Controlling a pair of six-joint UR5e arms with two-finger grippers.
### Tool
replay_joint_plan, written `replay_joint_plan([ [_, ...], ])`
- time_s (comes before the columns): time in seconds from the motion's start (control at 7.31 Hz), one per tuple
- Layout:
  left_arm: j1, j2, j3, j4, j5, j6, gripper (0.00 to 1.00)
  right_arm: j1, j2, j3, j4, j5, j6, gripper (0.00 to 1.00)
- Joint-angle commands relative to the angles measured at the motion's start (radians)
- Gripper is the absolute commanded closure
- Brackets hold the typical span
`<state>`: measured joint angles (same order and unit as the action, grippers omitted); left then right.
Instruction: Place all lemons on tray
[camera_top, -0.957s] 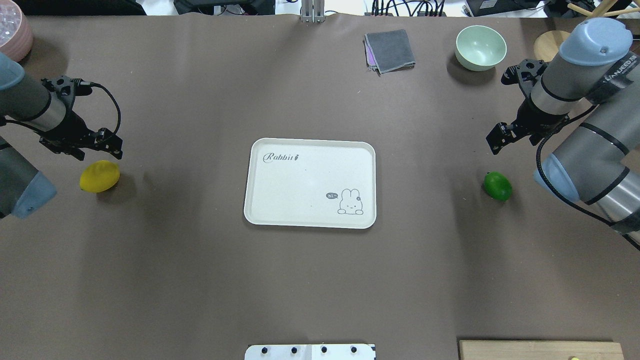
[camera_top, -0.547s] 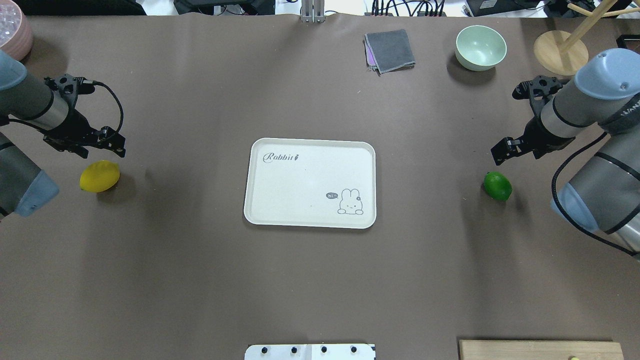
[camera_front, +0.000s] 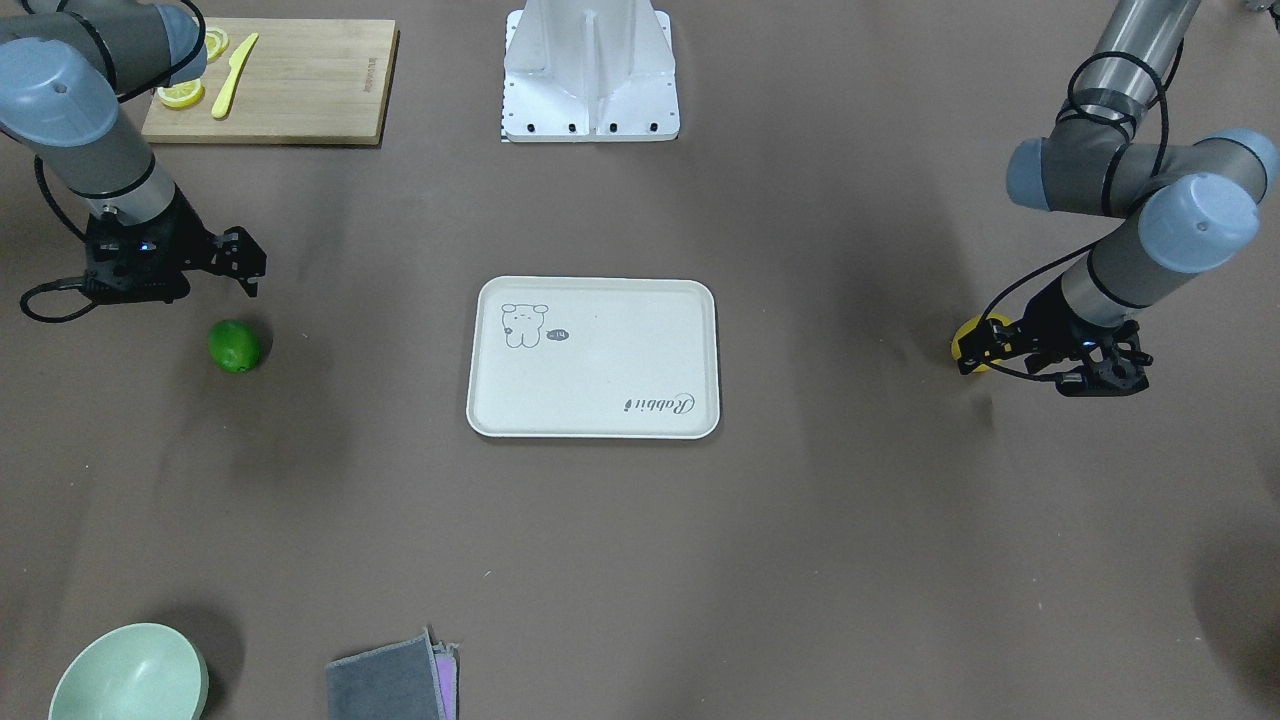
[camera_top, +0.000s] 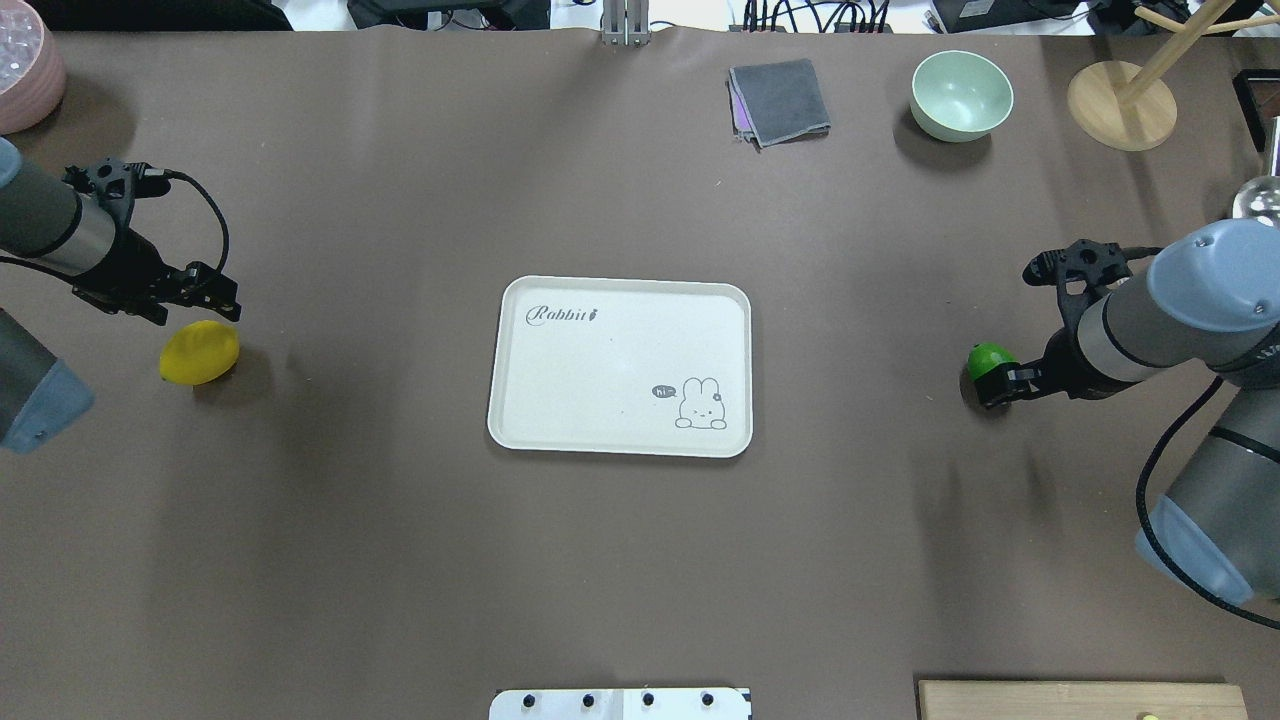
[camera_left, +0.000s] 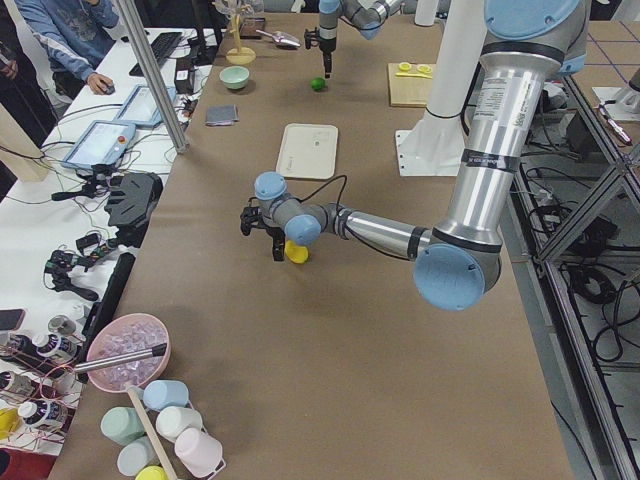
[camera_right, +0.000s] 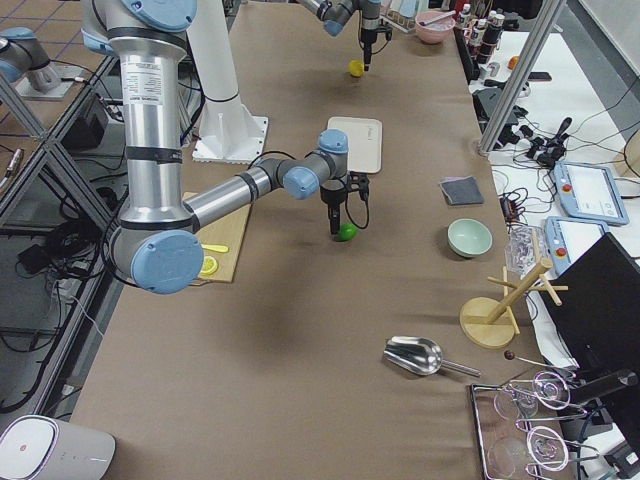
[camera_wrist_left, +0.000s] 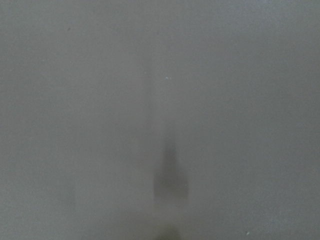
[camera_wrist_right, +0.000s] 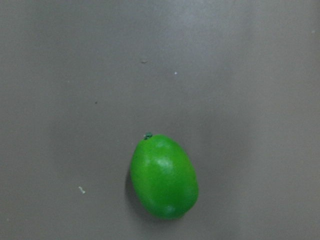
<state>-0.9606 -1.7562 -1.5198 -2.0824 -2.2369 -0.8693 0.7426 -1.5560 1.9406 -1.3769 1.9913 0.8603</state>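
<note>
The yellow lemon (camera_top: 199, 352) lies on the bench (camera_top: 620, 560) just beside the left gripper (camera_top: 213, 298). The green lemon (camera_top: 988, 357) sits partly hidden under the right gripper (camera_top: 1000, 388). Both are well apart from the tray (camera_top: 620, 288). Neither gripper's jaws show clearly enough to tell released from clenched.

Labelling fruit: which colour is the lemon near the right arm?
Green lemon, best in right wrist view.

The right gripper (camera_right: 337, 230) is hanging at the green lemon (camera_right: 347, 232)
Its fingertips are pointing down just beside the fruit; the tray (camera_right: 355, 143) is lying well beyond it, the left gripper (camera_right: 366, 63) hovering beside the yellow lemon (camera_right: 354, 68) farther off.
</note>
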Motion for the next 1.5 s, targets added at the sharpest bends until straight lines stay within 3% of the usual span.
replay_joint_plan([
  [0.0, 0.002, 0.046, -0.017, -0.042, 0.013, -0.016, 0.03, -0.023, 0.036, -0.044, -0.001, -0.008, -0.006, 0.03],
  [0.55, 0.091, 0.069, -0.062, -0.050, 0.095, -0.126, 0.02, 0.007, 0.050, -0.069, -0.002, 0.007, -0.061, 0.03],
  [1.09, 0.091, 0.072, -0.071, -0.050, 0.097, -0.129, 0.02, 0.014, 0.099, -0.164, 0.001, 0.001, -0.098, 0.04],
  [1.37, 0.091, 0.072, -0.072, -0.050, 0.097, -0.129, 0.03, 0.014, 0.099, -0.250, 0.125, 0.000, -0.087, 0.11],
])
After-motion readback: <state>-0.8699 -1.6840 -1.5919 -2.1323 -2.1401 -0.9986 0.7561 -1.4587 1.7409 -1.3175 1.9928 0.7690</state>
